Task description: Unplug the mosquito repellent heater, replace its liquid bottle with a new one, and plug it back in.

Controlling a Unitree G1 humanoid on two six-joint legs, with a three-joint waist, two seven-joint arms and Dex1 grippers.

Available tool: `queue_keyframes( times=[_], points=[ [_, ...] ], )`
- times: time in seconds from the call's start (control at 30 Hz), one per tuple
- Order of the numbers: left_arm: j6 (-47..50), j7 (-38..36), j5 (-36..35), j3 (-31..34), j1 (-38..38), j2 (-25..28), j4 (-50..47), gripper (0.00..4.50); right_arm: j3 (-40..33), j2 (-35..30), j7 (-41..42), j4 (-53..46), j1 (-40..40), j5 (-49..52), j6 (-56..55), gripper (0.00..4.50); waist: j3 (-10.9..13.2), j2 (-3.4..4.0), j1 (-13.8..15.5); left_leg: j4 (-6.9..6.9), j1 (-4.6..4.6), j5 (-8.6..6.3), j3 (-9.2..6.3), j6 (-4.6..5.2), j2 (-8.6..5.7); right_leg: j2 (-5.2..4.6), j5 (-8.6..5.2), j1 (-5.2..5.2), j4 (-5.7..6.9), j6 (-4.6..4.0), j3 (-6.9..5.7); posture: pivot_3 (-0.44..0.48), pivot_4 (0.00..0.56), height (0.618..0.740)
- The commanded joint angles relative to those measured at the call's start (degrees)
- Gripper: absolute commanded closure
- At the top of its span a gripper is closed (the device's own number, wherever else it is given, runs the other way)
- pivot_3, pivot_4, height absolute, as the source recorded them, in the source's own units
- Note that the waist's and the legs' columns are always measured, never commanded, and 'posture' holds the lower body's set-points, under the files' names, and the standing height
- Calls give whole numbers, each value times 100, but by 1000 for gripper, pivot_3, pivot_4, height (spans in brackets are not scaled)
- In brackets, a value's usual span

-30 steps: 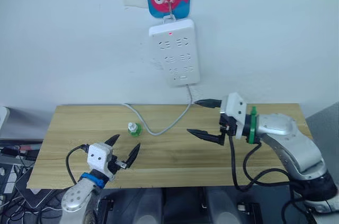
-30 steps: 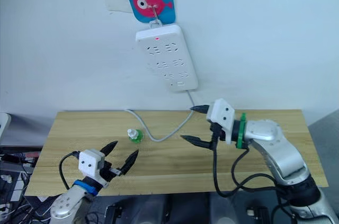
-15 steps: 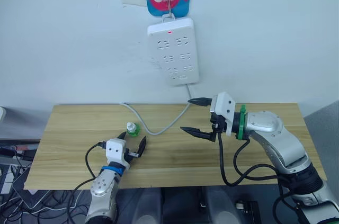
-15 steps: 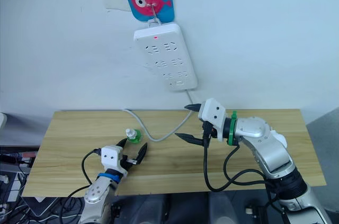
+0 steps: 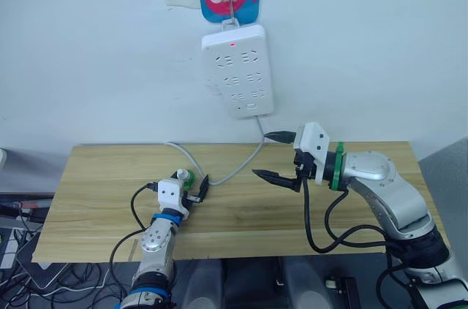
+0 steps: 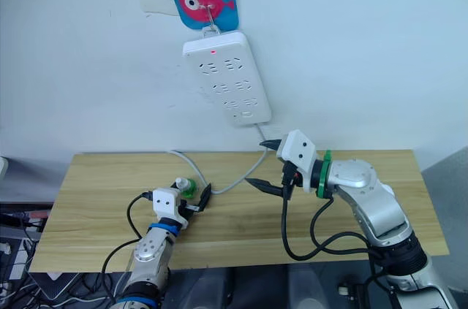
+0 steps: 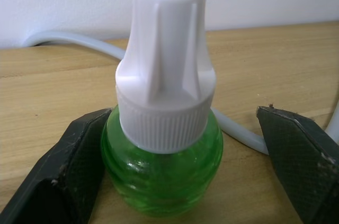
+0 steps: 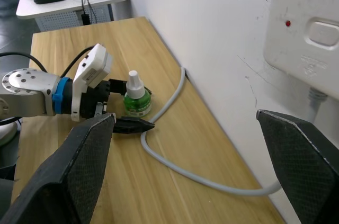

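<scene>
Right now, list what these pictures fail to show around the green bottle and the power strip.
- Green bottle: label and liquid level unreadable.
- Left pincer: contact with the bottle not discernible in the left wrist view.
- Power strip: socket details too small in the head views; cropped in the right wrist view.
- Cable: partly hidden behind the bottle.

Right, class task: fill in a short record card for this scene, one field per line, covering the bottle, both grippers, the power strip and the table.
bottle: green liquid bottle with white cap, upright on the wooden table
left gripper: left gripper open, fingers either side of the bottle
right gripper: right gripper open, raised above the table, holding nothing
power strip: white power strip hanging on the wall, red light on, sockets unoccupied
cable: grey cable lying across the table
</scene>
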Motion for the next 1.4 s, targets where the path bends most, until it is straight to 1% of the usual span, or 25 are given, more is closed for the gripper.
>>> queue_keyframes(
  times=[0.03,0.1,0.13,0.17,0.23,0.27,0.37,0.43,0.5,0.57,0.6,0.7,0.77,0.8,0.83,0.87,0.9,0.97,1.03,1.13,1.27,1.4],
  points=[
    [-125,123,106,-13,-17,87,248,0,-192,61,-80,-268,-73,197,134,12,0,0,-3,0,0,1,0,-2,0,0,0,0,1,0,0,21,319,740],
    [-180,98,73,-12,-65,83,327,0,-215,73,-108,-267,-98,215,185,12,0,0,-5,0,0,2,-3,-4,0,0,0,1,1,-1,-3,19,320,740],
    [-192,96,43,3,-85,76,365,385,-218,70,-117,-263,-106,217,191,0,0,0,-7,0,0,2,-4,-4,-1,0,1,2,1,-1,-4,19,320,740],
    [-198,95,-1,31,-101,65,393,561,-228,65,-133,-266,-109,226,205,0,0,0,-8,0,0,2,-4,-4,-2,0,0,2,1,-1,-5,18,317,740],
    [-193,119,-48,73,-124,64,443,1084,-240,56,-160,-268,-116,241,224,0,0,0,-9,0,-1,2,-5,-4,-2,0,0,2,1,-1,-6,13,318,740],
    [-202,115,-50,71,-127,74,460,1414,-247,51,-168,-271,-115,246,230,0,0,0,-12,0,-1,2,-6,-4,-1,0,0,2,0,-1,-8,11,318,740],
    [-234,85,-70,59,-121,94,491,2220,-267,51,-189,-289,-103,250,247,0,0,0,-25,-1,-2,3,-9,-5,-1,1,0,2,0,-1,-10,8,316,740],
    [-229,111,-85,68,-96,102,484,2231,-283,44,-208,-304,-86,238,251,0,0,1,-26,-1,-2,3,-9,-5,0,0,0,2,0,-1,-11,6,314,740],
    [-169,186,81,-34,-10,185,274,2231,-320,23,-243,-330,-60,210,255,0,-1,1,-28,-1,-1,3,-9,-5,0,1,0,2,0,-1,-10,6,310,740],
    [-36,175,365,-236,102,359,-179,2231,-384,-16,-295,-396,-15,203,290,0,0,1,-32,-1,-2,3,-9,-5,1,0,0,1,0,-1,-11,9,307,740],
    [130,70,427,-335,156,463,-554,2231,-433,-49,-324,-452,22,216,324,0,0,1,-32,-2,-3,3,-11,-5,2,0,0,1,-1,-1,-11,9,308,740],
    [1000,-911,40,-679,178,933,-2023,2231,-670,-240,-329,-719,279,342,455,0,1,1,-3,-3,-13,5,-20,-9,2,0,0,-4,-2,-1,-20,18,313,740],
    [1575,-1628,-197,-895,18,1349,-2744,2231,-803,-330,-335,-900,480,425,550,0,1,1,21,-1,-24,18,-35,-32,-1,0,1,-2,-5,-2,-30,21,311,740],
    [1748,-1833,-252,-957,-33,1487,-2946,2231,-833,-350,-342,-956,540,444,579,0,1,2,24,-1,-26,18,-38,-32,-2,0,1,-3,-7,-2,-30,21,311,740],
    [1898,-2190,-258,-1097,-134,1676,-3028,2231,-840,-361,-363,-1017,623,443,583,0,1,2,14,-1,-26,18,-37,-33,-5,1,0,-3,-7,-2,-30,12,305,740],
    [2100,-2593,-331,-1242,-313,1808,-3051,2231,-820,-420,-348,-1100,781,395,512,0,-1,4,8,-2,-26,18,-34,-32,-5,1,1,-2,-8,-2,-28,12,305,740],
    [2272,-3187,-400,-1497,-606,1938,-3047,2231,-770,-488,-339,-1183,978,297,386,0,-1,5,4,-2,-25,19,-33,-33,-6,4,0,-2,-8,-2,-29,3,301,740],
    [2466,-3997,-527,-1822,-1010,2062,-2997,2231,-676,-523,-392,-1262,1179,167,250,0,-2,6,-9,-3,-26,19,-27,-33,-8,8,0,-2,-8,-2,-32,-18,294,740],
    [2408,-4466,-463,-2096,-1464,1948,-2748,2231,-612,-406,-582,-1307,1193,127,293,0,-1,6,-34,-2,-27,19,-18,-34,-8,9,0,-3,-9,-2,-29,-41,288,740],
    [2540,-4908,-533,-2346,-1961,1624,-2521,2231,-495,-307,-757,-1470,1215,54,377,0,-2,6,-98,7,-27,20,-12,-35,-5,13,0,-3,-1,-2,-30,-81,281,740],
    [2807,-4990,-598,-2378,-2430,1137,-2227,2231,-401,-188,-1087,-1698,1281,-2,573,0,-2,5,-196,8,-31,21,-13,-36,-3,19,0,-4,-1,-2,-34,-122,275,740],
    [2749,-5087,-485,-2465,-2668,861,-1959,2231,-297,57,-1484,-1842,1331,-93,773,0,-3,5,-304,12,-31,22,-12,-38,-3,18,0,-4,3,-2,-33,-145,266,740]
  ],
)
